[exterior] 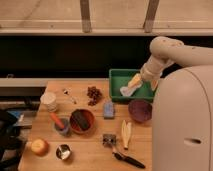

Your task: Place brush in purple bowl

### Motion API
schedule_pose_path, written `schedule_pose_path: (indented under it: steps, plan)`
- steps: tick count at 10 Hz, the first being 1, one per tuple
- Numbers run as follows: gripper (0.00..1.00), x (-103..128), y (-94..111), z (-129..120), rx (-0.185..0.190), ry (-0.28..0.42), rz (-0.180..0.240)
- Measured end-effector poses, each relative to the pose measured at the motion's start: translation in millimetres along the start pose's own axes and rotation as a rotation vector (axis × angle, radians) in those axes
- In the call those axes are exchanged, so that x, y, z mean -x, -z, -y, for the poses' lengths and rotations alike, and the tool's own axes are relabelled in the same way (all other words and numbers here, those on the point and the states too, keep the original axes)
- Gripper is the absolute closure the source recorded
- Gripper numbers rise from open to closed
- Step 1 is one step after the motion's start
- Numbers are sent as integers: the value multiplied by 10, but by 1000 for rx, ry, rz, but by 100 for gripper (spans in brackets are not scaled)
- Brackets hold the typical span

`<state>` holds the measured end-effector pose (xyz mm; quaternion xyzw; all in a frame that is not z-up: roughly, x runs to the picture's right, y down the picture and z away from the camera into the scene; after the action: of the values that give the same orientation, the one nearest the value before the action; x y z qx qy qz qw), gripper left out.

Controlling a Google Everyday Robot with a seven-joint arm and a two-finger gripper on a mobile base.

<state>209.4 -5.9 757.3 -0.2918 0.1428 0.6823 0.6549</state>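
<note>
**Gripper** (129, 88): over tray (116, 79) at back right corner of table (95, 155). Arm (165, 52) reaches in from robot body (185, 125) at right. Claw released, jaws apart, nothing seen held. Tips point down-left into tray; contact w/ tray floor cannot be told.

**Brush** (125, 158): lies flat near front edge, right of centre. Grey head points toward table centre, black handle runs toward front right. Not in purple bowl. Well apart from gripper.

**Purple bowl** (140, 111): upright near right edge, just in front of tray, between tray and brush.

**Other items:**
- Pale yellow item (126, 133): between purple bowl and brush, just beside brush head.
- Red bowl (81, 121): approx. table centre, dark contents.
- Grey cup (62, 127): against left side of red bowl, orange-handled tool (56, 120) leaning in it.
- Blue block (108, 109): between red bowl and tray.
- Brown cluster (93, 94): toward back edge, centre.
- Silver utensil (67, 93): left of cluster.
- White cup (48, 100): near left edge, toward back.
- Orange fruit (39, 146): front left corner.
- Silver can (63, 151): just right of fruit.
</note>
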Motion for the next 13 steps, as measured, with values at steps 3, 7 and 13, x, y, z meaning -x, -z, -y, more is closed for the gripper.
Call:
schedule_pose_path:
  steps: [3,7,13]
  plan:
    - [20,-56,-36,-96,10,38,-14]
    - [20,-342,-347,-712,11,200,-77]
    - [20,-937,-1025,-1027,-43,353,-206]
